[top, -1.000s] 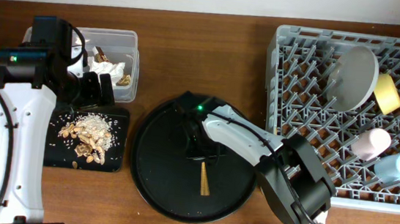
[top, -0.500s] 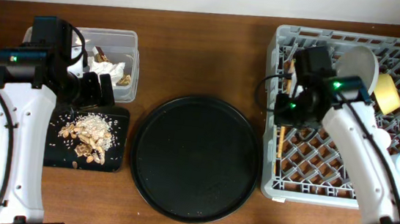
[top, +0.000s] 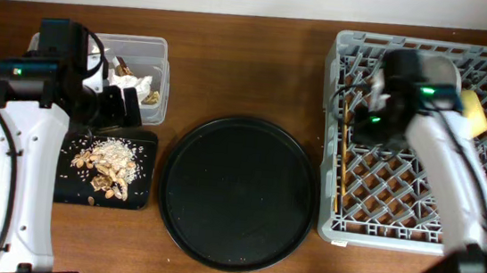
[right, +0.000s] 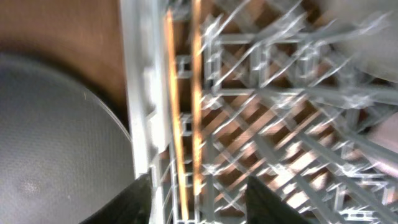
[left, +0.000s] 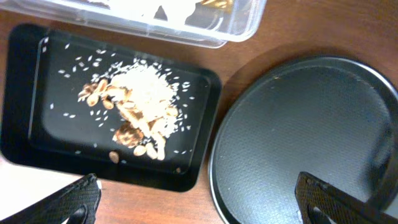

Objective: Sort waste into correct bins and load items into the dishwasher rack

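Note:
The chopsticks (top: 342,155) lie in the left column of the grey dishwasher rack (top: 414,226); they also show in the blurred right wrist view (right: 183,124). My right gripper (top: 373,119) hovers over the rack, open and empty (right: 205,202). The yellow bowl (top: 473,112) stands in the rack; the plate and cups are mostly hidden by my right arm. My left gripper (top: 115,111) is open and empty (left: 202,205) above the black tray (top: 66,193) (left: 25,99) holding food bits (top: 108,164) (left: 140,109). The clear tub (top: 155,52) holds the tissue (top: 130,81).
The large round black tray (top: 238,192) sits between the bins and the rack, with nothing on it; it also shows in the left wrist view (left: 311,124) and the right wrist view (right: 56,137). The wall runs along the table's far edge.
My right arm moved from the round tray to the rack with the chopsticks, let them go in the rack's left column, then shifted right. The left arm has not moved.

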{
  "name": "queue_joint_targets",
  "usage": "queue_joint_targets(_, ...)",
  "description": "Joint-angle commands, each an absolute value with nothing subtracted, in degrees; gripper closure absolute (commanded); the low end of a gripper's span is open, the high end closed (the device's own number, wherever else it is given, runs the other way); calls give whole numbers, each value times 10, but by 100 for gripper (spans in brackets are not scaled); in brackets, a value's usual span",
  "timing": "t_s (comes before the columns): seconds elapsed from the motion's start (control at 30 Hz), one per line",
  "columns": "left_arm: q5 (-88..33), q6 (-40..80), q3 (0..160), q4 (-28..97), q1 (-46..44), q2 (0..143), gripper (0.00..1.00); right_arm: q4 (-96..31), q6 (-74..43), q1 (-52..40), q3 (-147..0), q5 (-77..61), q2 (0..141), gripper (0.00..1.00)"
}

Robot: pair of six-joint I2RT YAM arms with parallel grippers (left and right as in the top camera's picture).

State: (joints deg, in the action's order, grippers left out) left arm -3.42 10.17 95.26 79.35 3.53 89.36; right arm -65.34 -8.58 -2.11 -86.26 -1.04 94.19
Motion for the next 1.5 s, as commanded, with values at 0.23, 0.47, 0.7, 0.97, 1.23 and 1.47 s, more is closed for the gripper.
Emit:
queue_joint_targets(0.23,-47,81,952,877,-49,954,1,-804,-13,45,-873,-116,918,3)
queue_joint_targets(0.47,-45,81,795,763,-49,761,1,-665,-13,45,-688,-110,680,2)
queue_joint_targets(0.7,-34,81,529,585,-49,430,1,-602,-13,45,-554,-69,404,2)
queue_joint_targets(0.97,-34,81,521,594,-49,384,1,-607,-13,45,-554,-69,397,2)
queue_joint_targets(1.23,-34,81,521,594,-49,384,1,-607,-13,45,-548,-69,382,2)
queue_joint_targets(1.47,-34,81,521,594,-49,384,1,-513,-13,45,-485,-53,257,2)
